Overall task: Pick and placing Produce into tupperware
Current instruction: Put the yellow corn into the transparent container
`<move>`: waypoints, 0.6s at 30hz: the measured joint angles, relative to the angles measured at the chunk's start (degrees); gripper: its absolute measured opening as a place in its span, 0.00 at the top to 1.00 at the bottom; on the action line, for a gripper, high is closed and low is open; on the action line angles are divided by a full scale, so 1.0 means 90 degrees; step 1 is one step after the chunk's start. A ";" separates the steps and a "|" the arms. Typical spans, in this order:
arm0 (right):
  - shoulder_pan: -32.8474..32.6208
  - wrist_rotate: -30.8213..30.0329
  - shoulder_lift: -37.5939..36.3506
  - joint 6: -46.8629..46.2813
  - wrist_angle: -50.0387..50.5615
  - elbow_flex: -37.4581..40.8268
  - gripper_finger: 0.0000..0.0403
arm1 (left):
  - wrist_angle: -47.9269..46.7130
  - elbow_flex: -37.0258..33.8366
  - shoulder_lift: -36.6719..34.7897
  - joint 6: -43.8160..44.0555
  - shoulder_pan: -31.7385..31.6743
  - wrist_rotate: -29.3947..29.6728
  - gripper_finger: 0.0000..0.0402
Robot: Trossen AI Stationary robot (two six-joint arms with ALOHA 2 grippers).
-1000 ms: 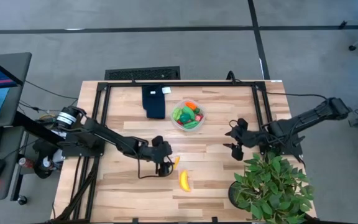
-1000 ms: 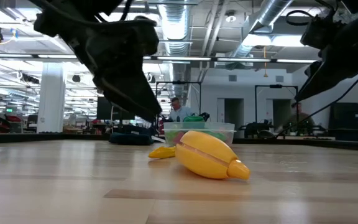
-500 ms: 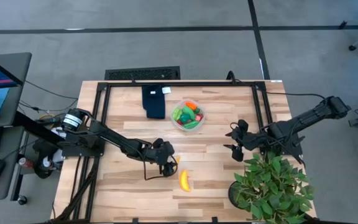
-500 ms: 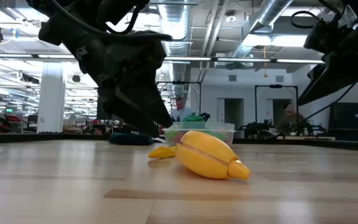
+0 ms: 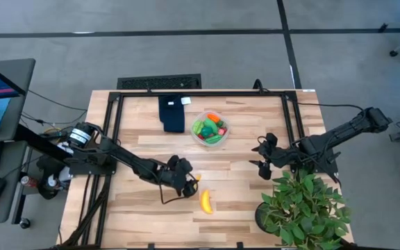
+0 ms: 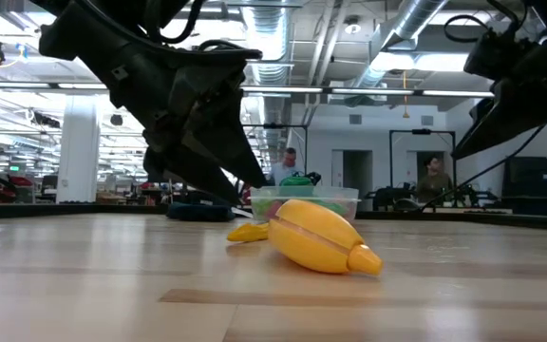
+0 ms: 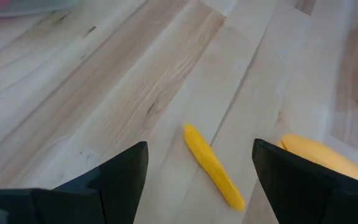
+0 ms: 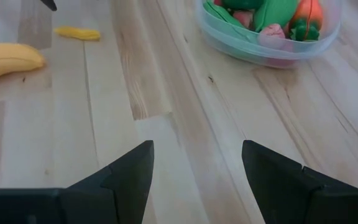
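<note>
Blue cloth (image 5: 172, 113) beside tupperware (image 5: 210, 129), potted plant (image 5: 304, 208) near right gripper (image 5: 262, 160)

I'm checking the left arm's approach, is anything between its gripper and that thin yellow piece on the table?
Nothing visible. The left gripper is open with the thin yellow piece lying on bare wood between its fingers. The banana lies off to the side, apart from it.
</note>
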State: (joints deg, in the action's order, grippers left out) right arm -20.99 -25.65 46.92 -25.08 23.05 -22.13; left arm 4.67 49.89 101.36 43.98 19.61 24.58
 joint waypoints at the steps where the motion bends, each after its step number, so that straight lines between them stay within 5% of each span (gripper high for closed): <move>1: 0.0000 0.0000 0.0000 0.0000 -0.0034 0.0000 0.41 | 0.0000 0.0000 0.0000 0.0000 0.0003 0.0026 0.31; 18: 0.0000 0.0000 0.0000 0.0002 -0.0137 -0.0002 0.41 | 0.0048 -0.0003 0.0061 -0.0612 0.0112 -0.0081 0.31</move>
State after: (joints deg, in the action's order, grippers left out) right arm -20.99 -25.65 46.92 -25.06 21.82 -22.15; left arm 5.10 49.87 101.91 38.48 20.61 23.85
